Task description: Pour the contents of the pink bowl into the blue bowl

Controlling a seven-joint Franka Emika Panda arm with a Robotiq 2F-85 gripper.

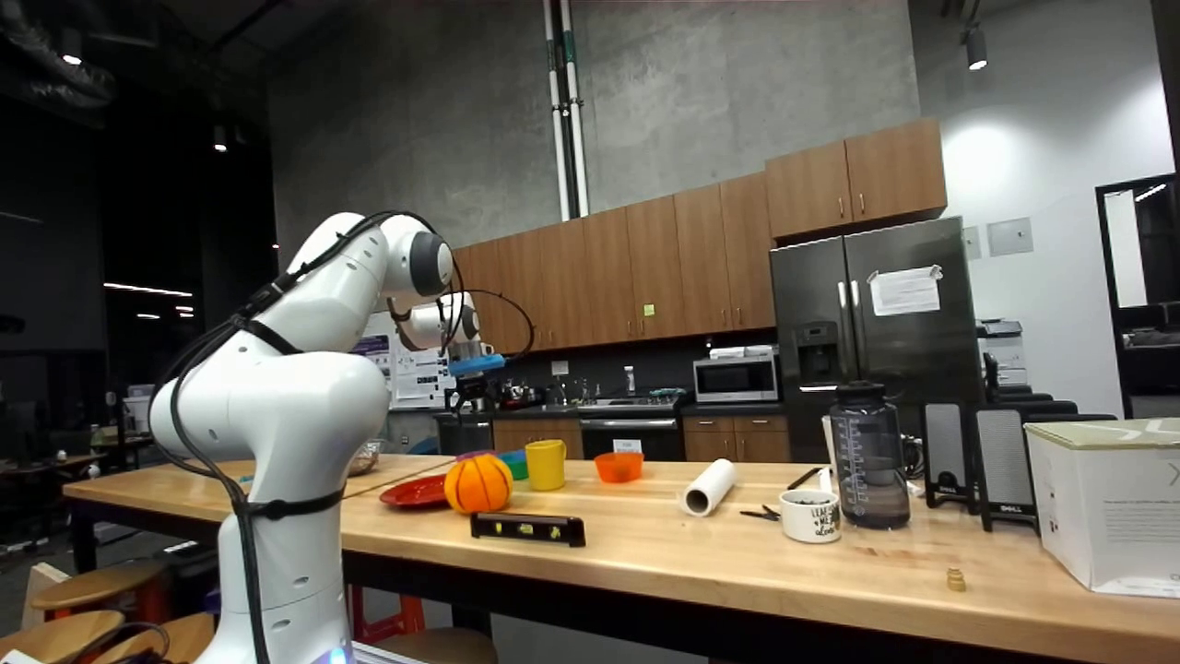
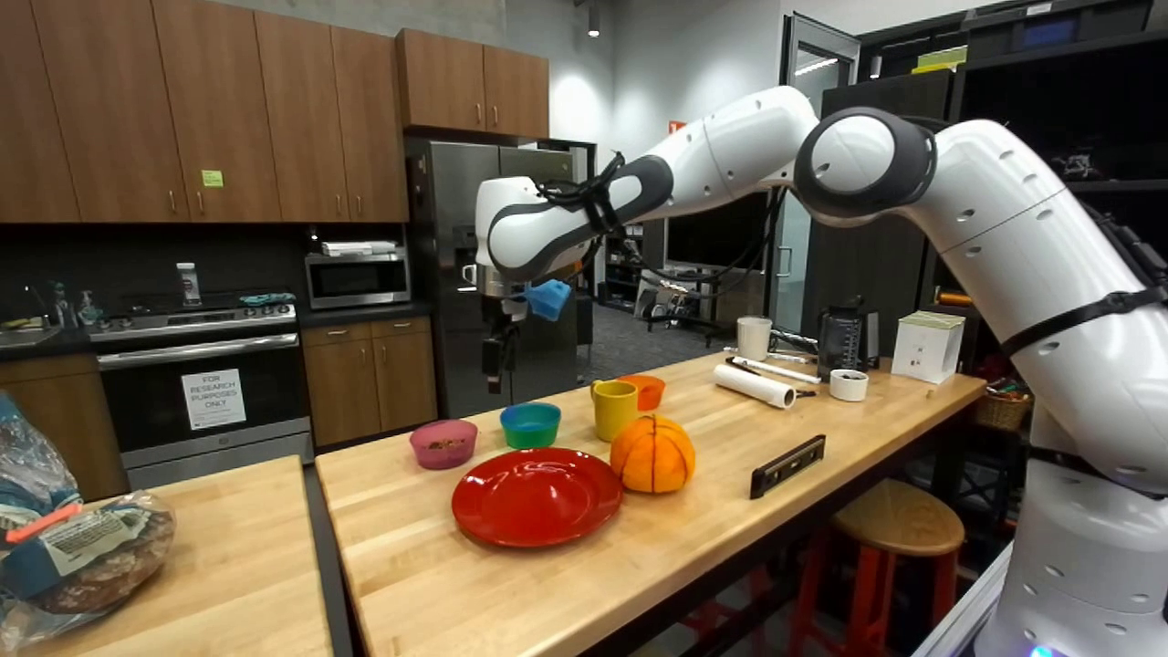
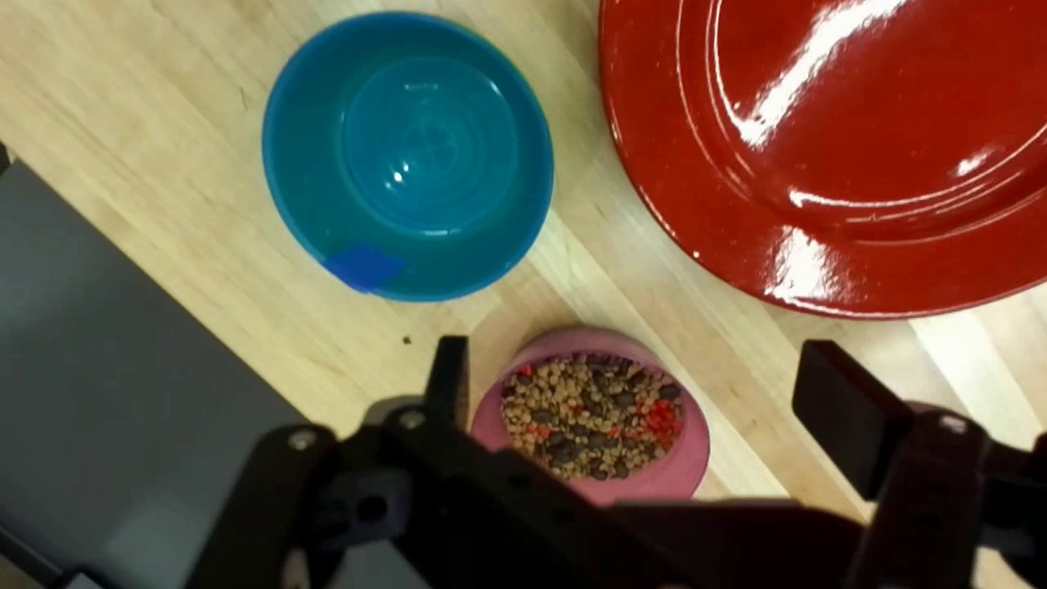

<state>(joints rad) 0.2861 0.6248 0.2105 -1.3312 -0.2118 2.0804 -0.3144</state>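
Above the worktop [image 2: 411,575] the tool [image 3: 634,383] hangs, jaws wide apart, holding nothing: the approach step, presumably. Just beside the blue bowl [image 3: 409,155] stands the pink bowl [image 3: 687,454], likely calling for a descent and rim grip next; its grainy mix [image 3: 585,413] (seeds, perhaps) lies inside.

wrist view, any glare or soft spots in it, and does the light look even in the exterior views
Wrist view: white glare streaks on the red plate, small bright specks inside the blue bowl, the pincer dark and somewhat soft; in an exterior view: uneven light, with a bright patch on the pale wall and deep darkness at far left.
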